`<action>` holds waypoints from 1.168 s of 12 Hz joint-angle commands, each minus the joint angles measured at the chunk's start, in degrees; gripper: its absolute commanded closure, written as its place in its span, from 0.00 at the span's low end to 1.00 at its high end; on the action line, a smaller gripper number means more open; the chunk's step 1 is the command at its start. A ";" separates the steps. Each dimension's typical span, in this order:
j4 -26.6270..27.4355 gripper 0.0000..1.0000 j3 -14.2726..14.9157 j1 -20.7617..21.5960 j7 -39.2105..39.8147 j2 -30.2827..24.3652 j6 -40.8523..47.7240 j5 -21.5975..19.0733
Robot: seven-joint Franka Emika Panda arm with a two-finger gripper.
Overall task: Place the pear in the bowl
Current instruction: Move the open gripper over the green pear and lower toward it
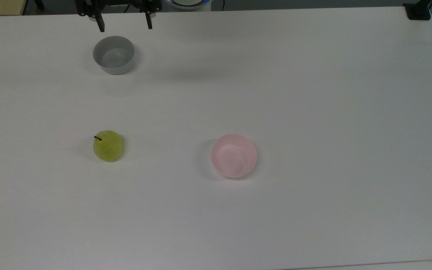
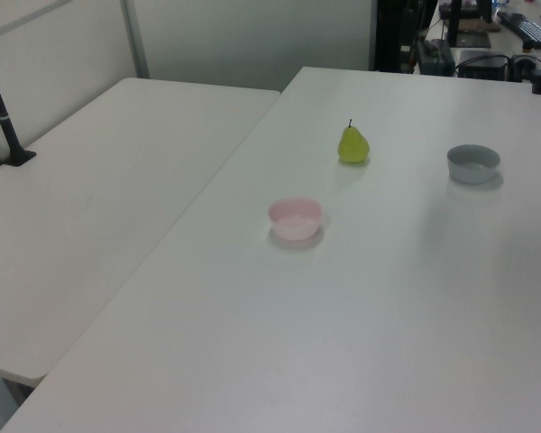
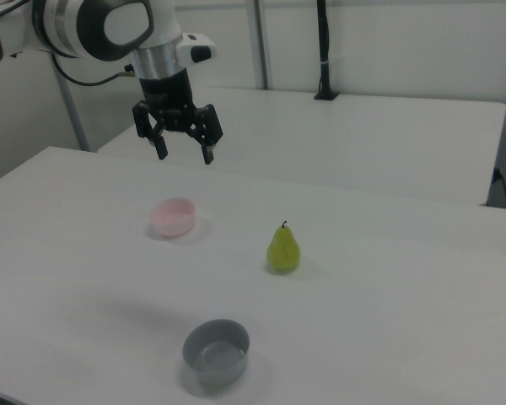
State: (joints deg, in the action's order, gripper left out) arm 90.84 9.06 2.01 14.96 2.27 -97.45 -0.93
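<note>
White table (image 1: pixel 313 93), lab backdrop. Gripper (image 1: pixel 123 27) high, jaws wide apart, holding nothing. Pear (image 1: pixel 108 146) upright, well below gripper in top view, beyond grey bowl (image 1: pixel 113 54); pink bowl (image 1: pixel 234 155) off to top view's right.

Even, bright overhead light; soft faint shadows on the white table (image 1: pixel 313 93); slightly hazy pictures.

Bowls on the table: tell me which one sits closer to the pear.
The pink bowl looks farther from the pear, level with it toward the top view's right. The grey bowl sits closer, up the view, below the open hand.
</note>
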 commanded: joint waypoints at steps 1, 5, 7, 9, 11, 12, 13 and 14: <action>1.00 0.00 -0.18 -2.62 11.74 -0.25 -1.25 0.41; 0.12 0.00 -0.09 -4.47 16.42 5.10 -6.94 1.37; -0.05 0.00 0.35 -5.26 16.33 7.47 -12.04 1.29; -0.05 0.00 0.70 -5.18 14.93 10.64 -15.57 0.85; -0.05 0.00 0.70 -5.18 9.76 13.27 -18.47 0.85; -0.14 0.00 0.70 -5.09 7.74 14.68 -19.44 0.93; -0.23 0.00 0.70 -5.18 6.32 15.74 -21.27 0.76; -0.58 0.00 0.70 -5.18 5.79 16.71 -22.34 0.67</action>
State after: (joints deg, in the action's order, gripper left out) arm 90.87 9.40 -3.58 24.40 16.66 -116.30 -0.72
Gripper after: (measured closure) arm 0.000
